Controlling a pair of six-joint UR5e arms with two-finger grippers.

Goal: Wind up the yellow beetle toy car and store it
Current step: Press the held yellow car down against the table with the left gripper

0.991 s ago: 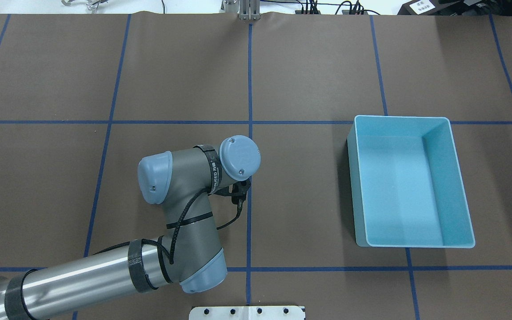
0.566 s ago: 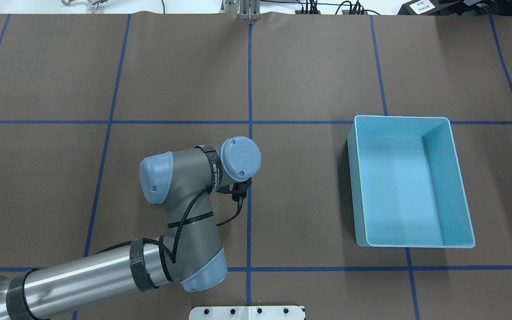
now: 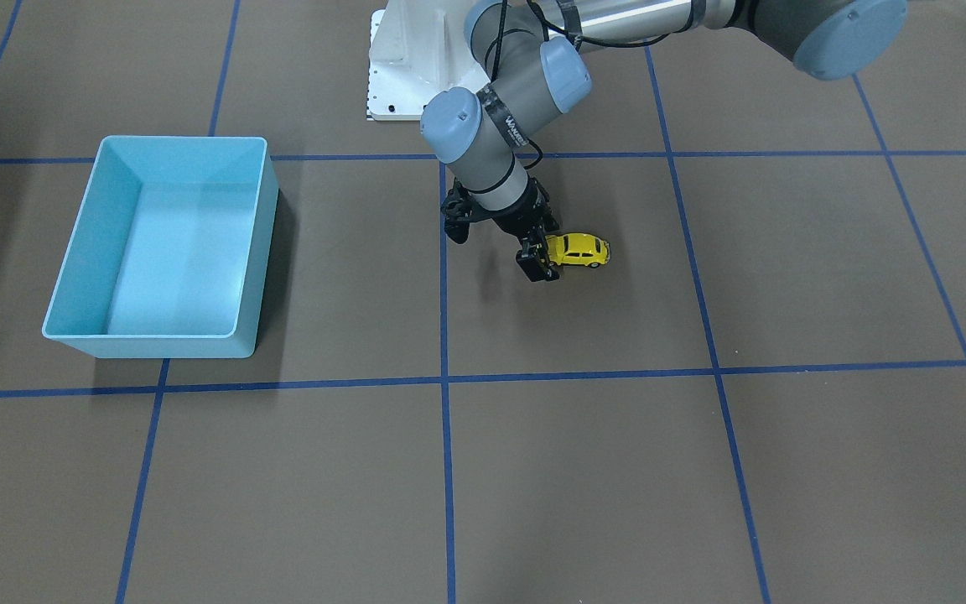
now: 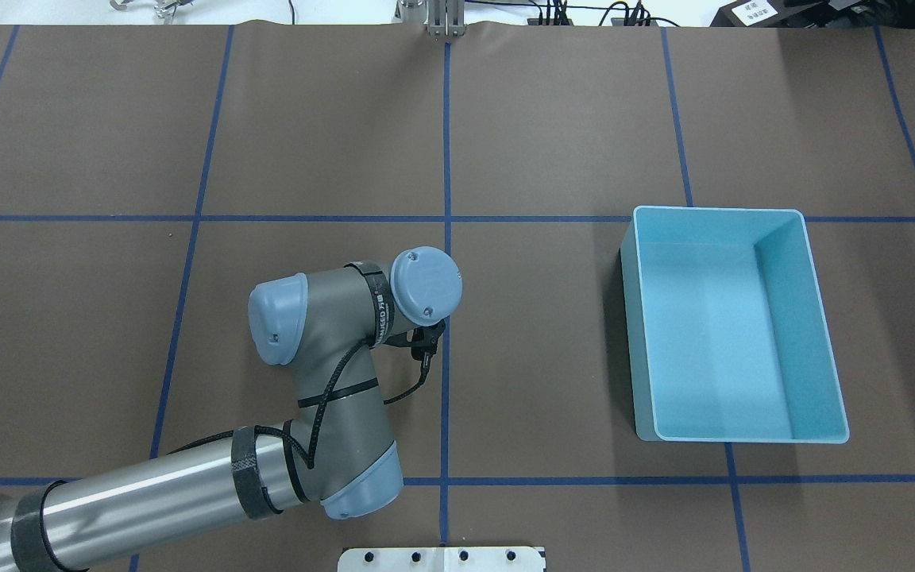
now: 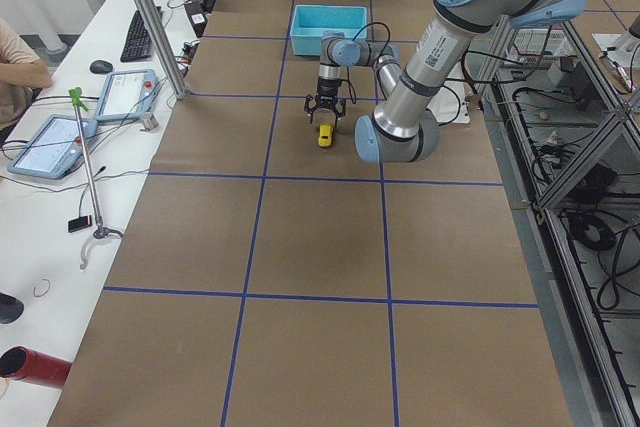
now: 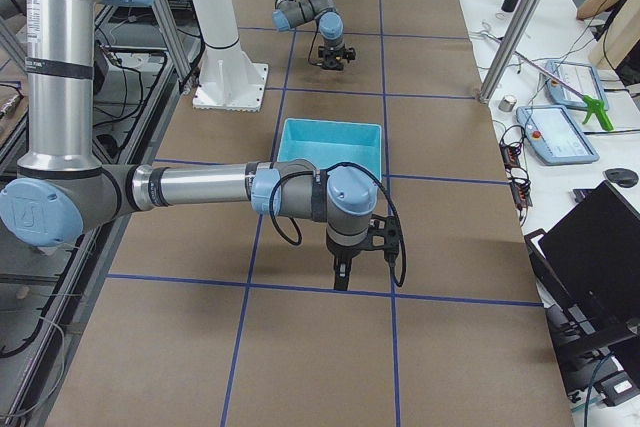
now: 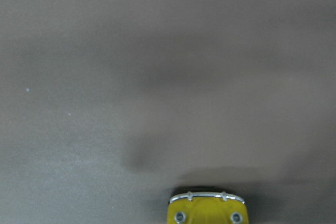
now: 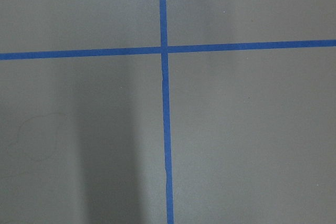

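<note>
The yellow beetle toy car [image 3: 579, 250] stands on the brown table near the middle, also in the exterior left view [image 5: 325, 135]. My left gripper [image 3: 545, 257] points down at the car's front end, with its jaws apart, one finger [image 3: 535, 263] on each side of the nose. The left wrist view shows the car's bumper and headlights [image 7: 207, 209] at the bottom edge. In the overhead view the wrist [image 4: 424, 286] hides the car and gripper. My right gripper [image 6: 342, 277] hangs over bare table beyond the light blue bin [image 3: 252, 252]; it is open.
The light blue bin [image 4: 640, 318] holds nothing and stands well to the car's right as the overhead view shows it. Blue tape lines [image 8: 164, 129] grid the table. The robot's white base plate [image 3: 403, 75] is behind the car. Operator desks run along the far side [image 5: 60, 137].
My left wrist has shifted slightly left and looks a little lower over the car's spot. The bin has not moved.
</note>
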